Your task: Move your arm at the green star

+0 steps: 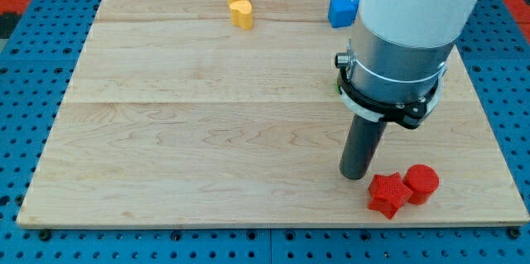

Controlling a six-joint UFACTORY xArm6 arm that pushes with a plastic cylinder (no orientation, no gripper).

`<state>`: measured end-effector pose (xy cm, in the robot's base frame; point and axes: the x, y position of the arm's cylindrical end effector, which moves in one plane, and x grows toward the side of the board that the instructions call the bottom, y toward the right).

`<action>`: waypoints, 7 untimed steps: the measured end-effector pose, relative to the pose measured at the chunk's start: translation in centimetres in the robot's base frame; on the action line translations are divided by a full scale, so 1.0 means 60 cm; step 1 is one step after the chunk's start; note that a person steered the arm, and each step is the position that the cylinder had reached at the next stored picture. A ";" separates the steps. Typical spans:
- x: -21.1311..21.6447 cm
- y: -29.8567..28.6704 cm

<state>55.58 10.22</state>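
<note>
My tip [355,176] rests on the wooden board [199,132] in the lower right part of the view. A red star [387,194] lies just to the tip's lower right, close to it. A red cylinder [421,183] sits against the star's right side. The green star is almost wholly hidden behind my arm's body. Only a thin green sliver [339,90] shows at the left edge of the arm's collar, above the tip.
Two yellow blocks [240,4] sit together near the board's top edge, left of centre. A blue block [340,12] sits at the top right, partly hidden by my arm. A blue pegboard [33,74] surrounds the board.
</note>
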 end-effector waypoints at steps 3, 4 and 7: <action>0.002 -0.001; 0.002 -0.015; -0.018 -0.025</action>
<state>54.53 8.72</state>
